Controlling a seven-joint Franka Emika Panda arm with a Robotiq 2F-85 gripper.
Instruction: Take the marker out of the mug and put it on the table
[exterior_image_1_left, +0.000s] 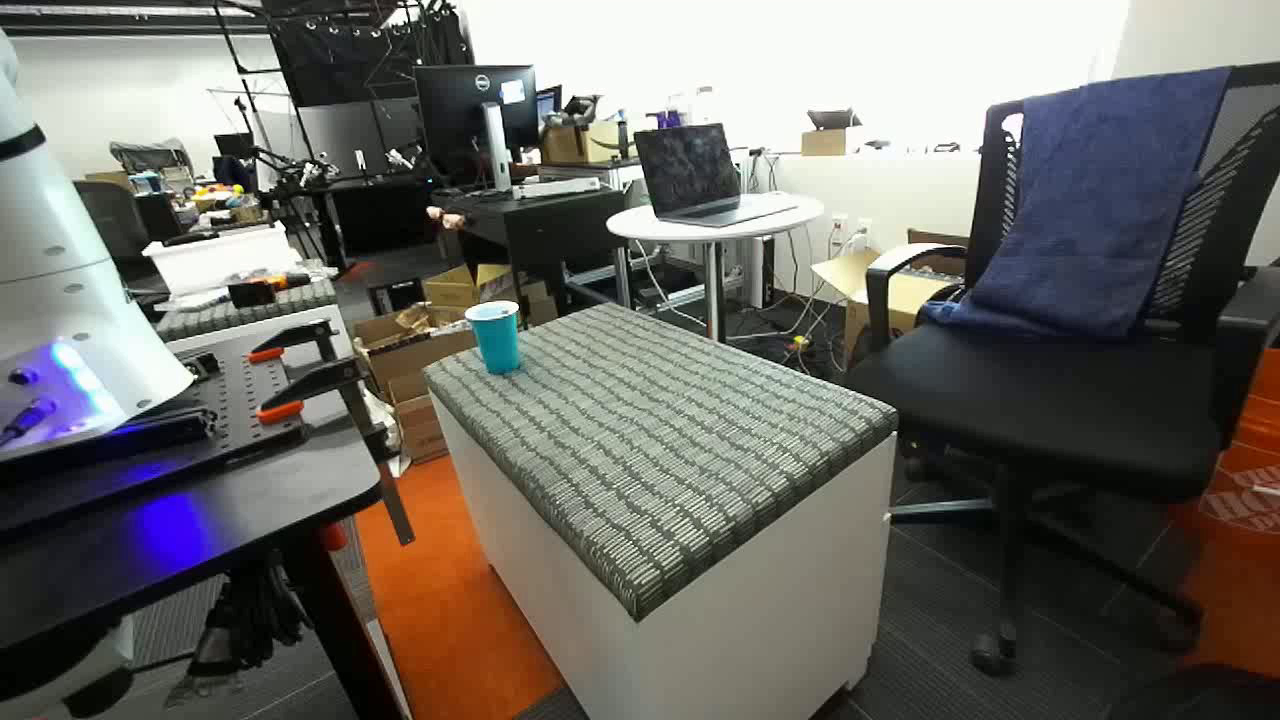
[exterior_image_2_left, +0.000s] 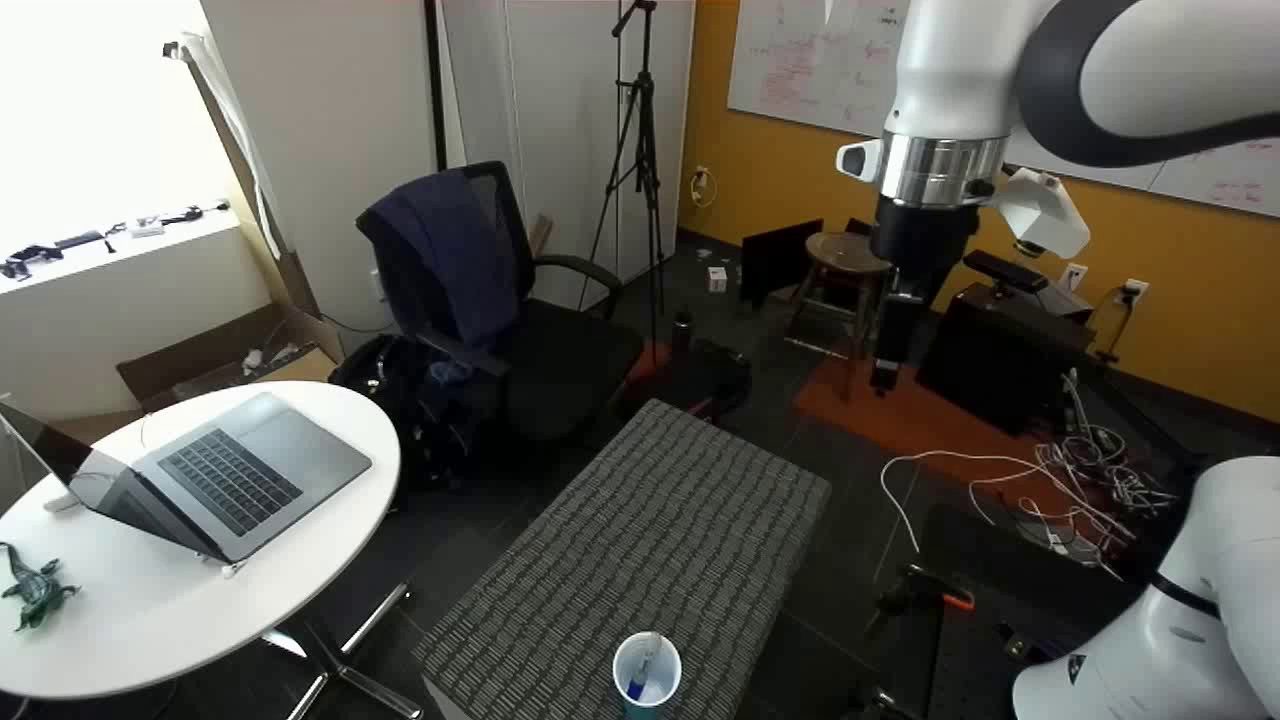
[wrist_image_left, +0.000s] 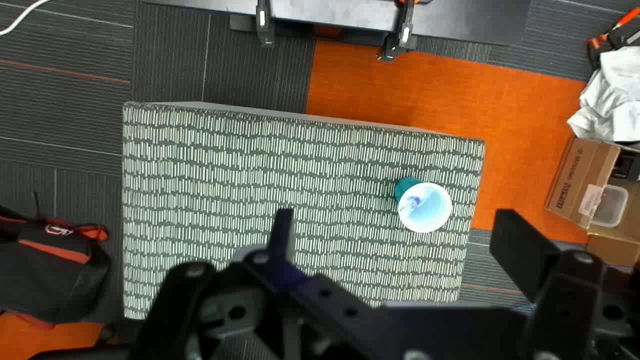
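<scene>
In an exterior view, the table (exterior_image_1_left: 660, 440) is a white box with a grey, woven-looking top. The mug (exterior_image_1_left: 497, 340), blue-green outside and white within, stands upright on this top, close to the short edge at the back left, nearer to the left corner than to the far one. Behind the far corner there is a round table (exterior_image_1_left: 632, 222), which bears an open laptop (exterior_image_1_left: 690, 165). Beyond the right corner stands a black chair (exterior_image_1_left: 1040, 400) with a blue cloth (exterior_image_1_left: 1090, 210) over its back.

In an exterior view, the mug is at the lower end of the top. The marker (exterior_image_2_left: 644, 668) is inside the mug, tilted: its blue end is low, and its pale part leans toward the rim. The gripper (exterior_image_2_left: 884, 380) points downward and appears higher than the right corner of the top, well apart from the mug.

In the wrist view, the two fingers (wrist_image_left: 520, 250) of the gripper are spread wide. The mug appears between them but apart from both, near the right edge of the top and closer to its upper long edge. Within it there is a blue mark, perhaps the marker's end; this part is blurred. Beyond the upper long edge is a dark desk (wrist_image_left: 465, 20) with two clamps (wrist_image_left: 264, 27).
</scene>
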